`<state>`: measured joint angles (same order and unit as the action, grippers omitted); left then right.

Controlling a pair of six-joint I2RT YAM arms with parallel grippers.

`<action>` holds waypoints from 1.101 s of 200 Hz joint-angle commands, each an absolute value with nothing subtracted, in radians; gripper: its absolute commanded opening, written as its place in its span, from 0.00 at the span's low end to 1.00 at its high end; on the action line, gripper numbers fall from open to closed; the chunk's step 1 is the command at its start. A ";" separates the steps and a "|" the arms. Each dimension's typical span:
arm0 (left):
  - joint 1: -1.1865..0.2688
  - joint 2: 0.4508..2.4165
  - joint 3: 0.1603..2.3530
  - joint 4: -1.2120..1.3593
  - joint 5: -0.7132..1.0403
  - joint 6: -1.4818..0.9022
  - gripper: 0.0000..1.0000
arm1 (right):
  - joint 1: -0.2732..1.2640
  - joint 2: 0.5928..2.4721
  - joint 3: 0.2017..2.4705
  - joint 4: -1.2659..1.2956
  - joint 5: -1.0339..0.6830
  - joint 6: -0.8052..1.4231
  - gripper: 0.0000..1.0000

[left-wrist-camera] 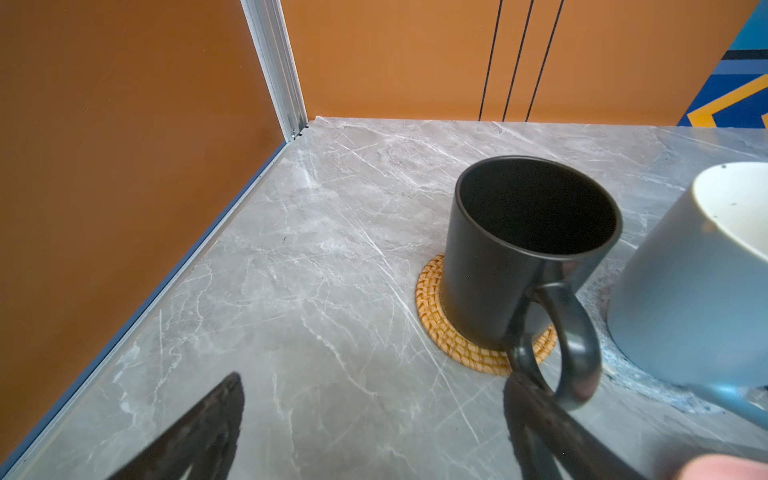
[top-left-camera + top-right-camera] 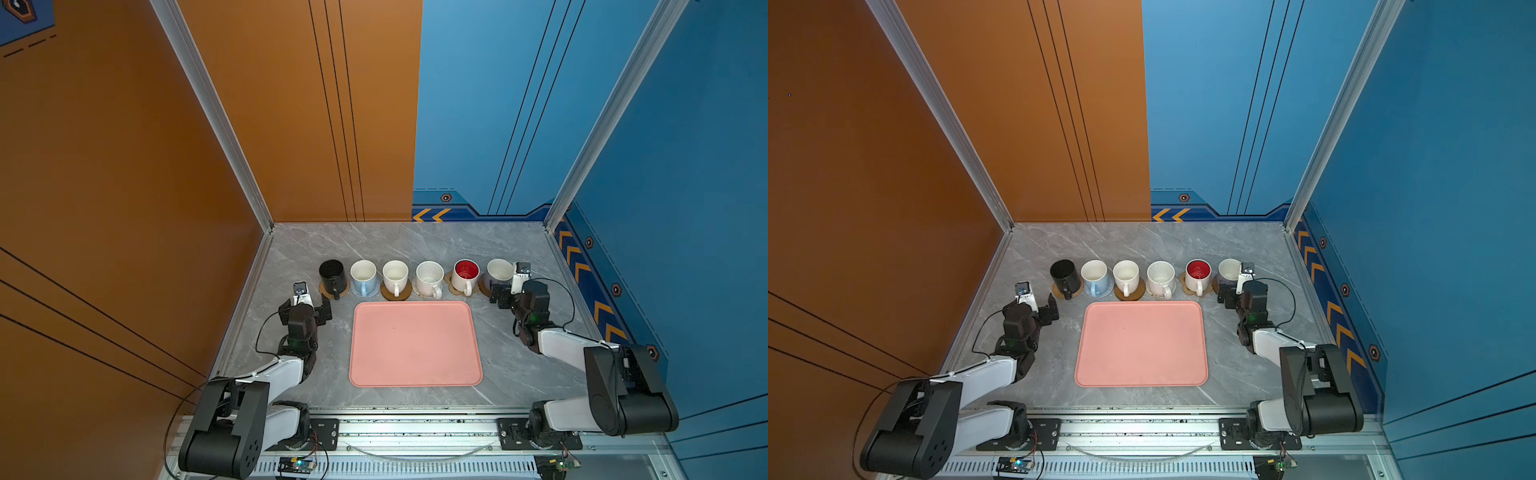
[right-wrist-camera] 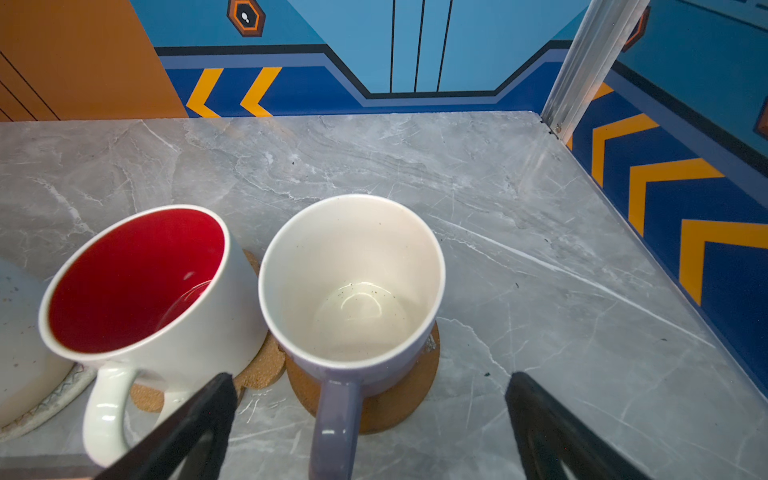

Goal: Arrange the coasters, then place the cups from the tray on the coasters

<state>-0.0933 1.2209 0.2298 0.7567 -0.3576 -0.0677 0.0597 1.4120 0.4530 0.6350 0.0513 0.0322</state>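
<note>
Black mug [image 2: 331, 272] is on the rattan coaster [image 1: 430, 303], blue mug [image 2: 363, 274] on a grey woven coaster [image 1: 615, 365], white mug [image 2: 395, 274] on a brown coaster [image 2: 407, 293], speckled mug [image 2: 429, 276] on a pale woven coaster [image 3: 45, 407], red mug [image 2: 466, 272] (white outside, red inside) on the paw coaster [image 3: 266, 365], and lavender mug [image 2: 498, 270] on the second brown coaster [image 3: 399, 399]. That's the order left to right in both top views. All six stand upright in a row just past the far edge of the pink tray [image 2: 415, 345], handles turned back toward it. The red and lavender ones are super close, rims just beside each other in the right wrist view, and I can't tell if their coasters touch. Left gripper [image 1: 374, 378] hangs just in front of the black mug with its jaws spread wide and nothing in them. In the left wrist view one finger [image 1: 540, 424] overlaps the mug's handle, but whether it's actually touching, no idea. Right gripper [image 3: 371, 377] is just in front of the lavender mug, jaws also wide apart, gripping nothing. That handle points into the gap and sits clear of both fingers. The tray lies flat in the middle of a grey marble table [image 2: 415, 241], with an orange wall [image 2: 124, 166] on the left and a blue wall [image 2: 685, 166] on the right.
</note>
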 commanded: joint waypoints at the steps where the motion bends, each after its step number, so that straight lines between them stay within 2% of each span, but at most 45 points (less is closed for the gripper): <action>1: -0.076 1.234 0.223 0.840 -0.326 -0.058 0.98 | 0.055 1.444 0.411 0.745 0.046 0.002 1.00; 70: -0.041 1.314 0.179 1.046 -0.284 -0.047 0.98 | 0.031 1.511 0.391 0.848 0.014 0.016 1.00; 135: -0.040 1.528 0.155 1.326 -0.244 -0.016 0.98 | 0.008 1.540 0.373 0.904 -0.007 0.040 1.00; 181: -0.038 1.617 0.168 1.395 -0.225 -0.009 0.98 | 0.003 1.546 0.367 0.920 -0.002 0.049 1.00; 220: -0.037 1.601 0.174 1.358 -0.275 -0.028 0.98 | 0.004 1.546 0.371 0.915 0.015 0.054 1.00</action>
